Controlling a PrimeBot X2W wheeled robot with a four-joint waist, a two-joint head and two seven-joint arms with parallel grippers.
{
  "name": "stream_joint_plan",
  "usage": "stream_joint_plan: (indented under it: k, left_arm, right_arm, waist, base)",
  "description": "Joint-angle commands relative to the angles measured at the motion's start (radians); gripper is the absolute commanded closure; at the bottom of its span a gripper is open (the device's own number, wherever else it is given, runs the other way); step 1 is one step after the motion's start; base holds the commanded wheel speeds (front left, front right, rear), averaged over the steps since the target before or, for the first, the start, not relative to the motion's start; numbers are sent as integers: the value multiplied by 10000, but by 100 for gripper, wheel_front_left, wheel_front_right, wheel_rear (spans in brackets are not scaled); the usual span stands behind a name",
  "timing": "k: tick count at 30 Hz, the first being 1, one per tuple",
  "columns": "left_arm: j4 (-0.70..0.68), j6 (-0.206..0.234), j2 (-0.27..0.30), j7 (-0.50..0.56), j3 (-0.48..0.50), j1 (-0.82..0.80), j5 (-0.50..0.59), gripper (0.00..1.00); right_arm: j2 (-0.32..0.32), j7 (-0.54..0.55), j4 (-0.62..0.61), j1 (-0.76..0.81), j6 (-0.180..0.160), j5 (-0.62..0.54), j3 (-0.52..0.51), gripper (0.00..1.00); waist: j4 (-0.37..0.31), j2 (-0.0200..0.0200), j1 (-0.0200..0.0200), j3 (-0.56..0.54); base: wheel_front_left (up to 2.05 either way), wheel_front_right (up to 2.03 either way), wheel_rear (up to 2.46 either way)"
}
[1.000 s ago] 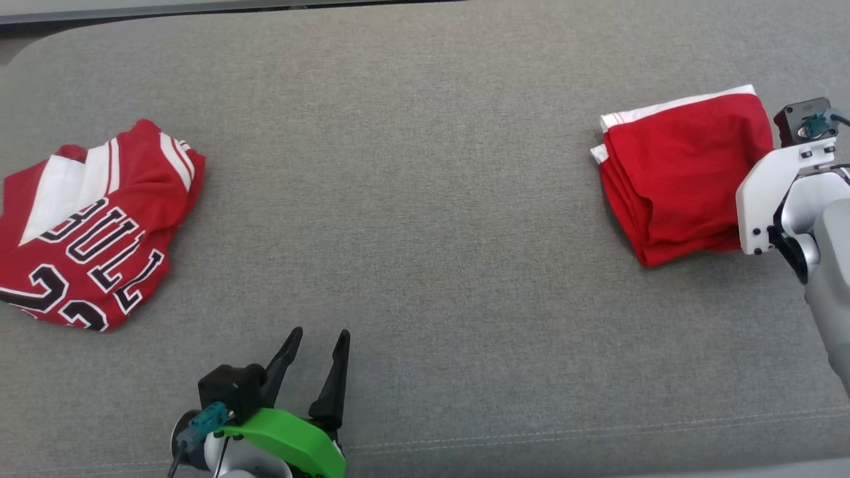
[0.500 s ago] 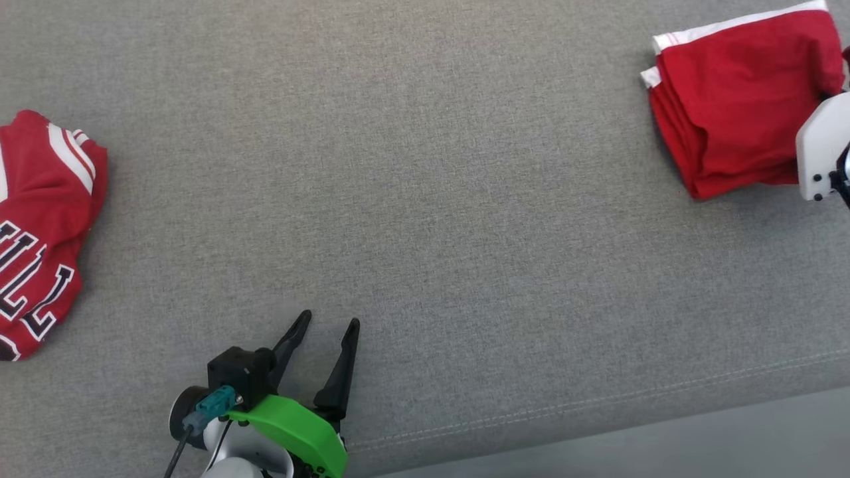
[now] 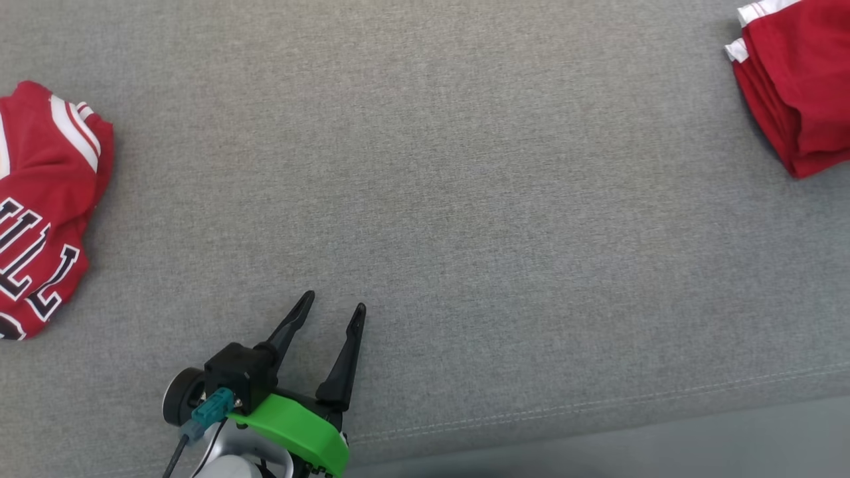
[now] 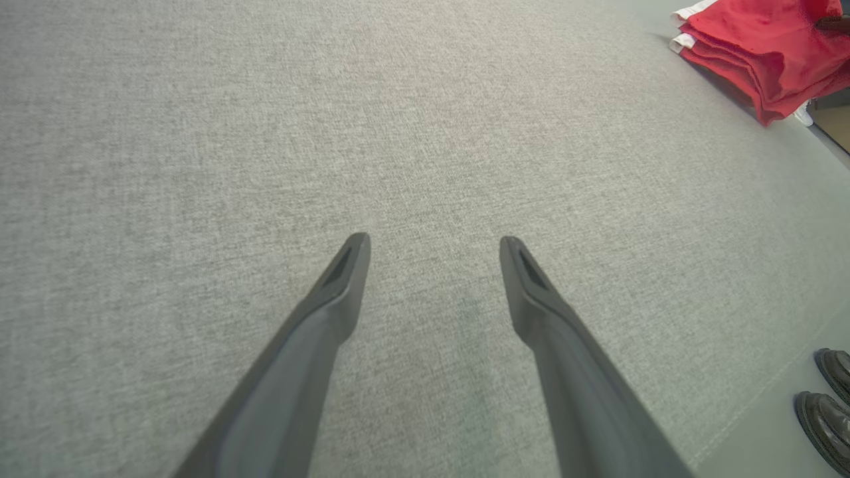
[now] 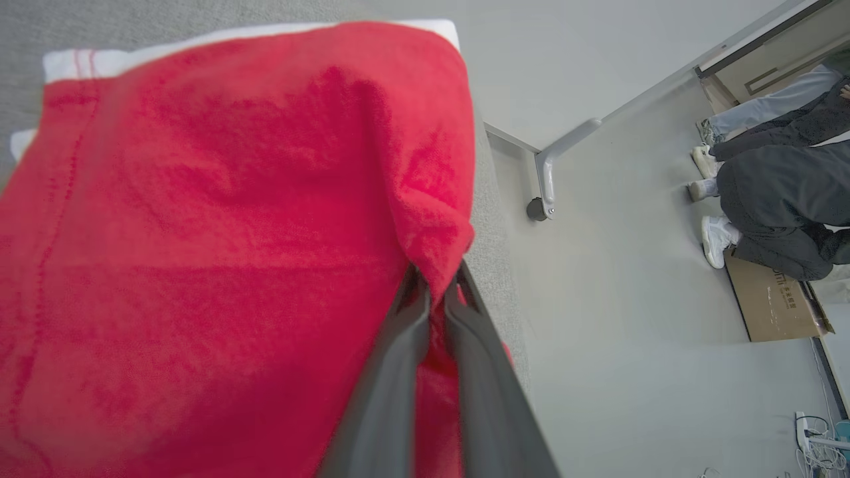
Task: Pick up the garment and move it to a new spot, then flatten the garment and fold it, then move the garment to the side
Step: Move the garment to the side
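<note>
The garment (image 3: 803, 86), red with white trim and folded into a thick stack, lies at the far right of the grey cushion and is cut off by the head view's edge. It also appears in the left wrist view, garment (image 4: 757, 53), at the top right. In the right wrist view my right gripper (image 5: 435, 282) is shut on a raised fold at the edge of the garment (image 5: 232, 232). My left gripper (image 3: 334, 302) stands open over bare fabric near the front edge, far from it. The left gripper (image 4: 435, 244) has nothing between its fingers.
A crumpled red jersey (image 3: 46, 206) with black and white lettering lies at the far left. The cushion's front seam (image 3: 597, 405) borders the floor. Past the right end are a metal leg (image 5: 551, 172), a crouching person (image 5: 783, 192), a cardboard box (image 5: 770, 299) and shoes (image 4: 830, 398).
The head camera has shifted and my right arm has left its picture. The folded garment has slid further right, away from the jersey. My left gripper stays open in place.
</note>
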Motion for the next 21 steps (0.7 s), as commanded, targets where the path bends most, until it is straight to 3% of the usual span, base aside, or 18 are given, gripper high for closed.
stream_joint_plan:
  k: [1, 2, 3, 9, 21]
  left_arm:
    - [-131, 99, 70, -46, 24, -202, 94, 0]
    - [-181, 127, 82, -48, 13, -215, 132, 0]
    - [-224, 151, 91, -50, 3, -217, 154, 0]
    - [-427, 333, 98, -211, 32, -245, 336, 0]
    - [-307, 467, -115, -608, 200, -380, 388, 0]
  right_arm:
    - [-66, -82, 125, -141, -17, -110, -66, 100]
    - [-77, -134, 179, -146, -17, -177, -110, 85]
    - [-88, -132, 242, -144, -17, -263, -156, 0]
    - [-222, -376, 345, -77, -17, -943, -553, 0]
    - [723, -1260, 14, 611, -17, -1252, -1948, 0]
  waist:
    - [182, -1, -1, 153]
    - [226, -1, -1, 187]
    - [264, -1, -1, 216]
    - [415, -1, -1, 343]
    - [647, -1, -1, -394]
  base:
    - [0, 0, 0]
    - [0, 0, 0]
    - [0, 0, 0]
    - [0, 0, 0]
    - [0, 0, 0]
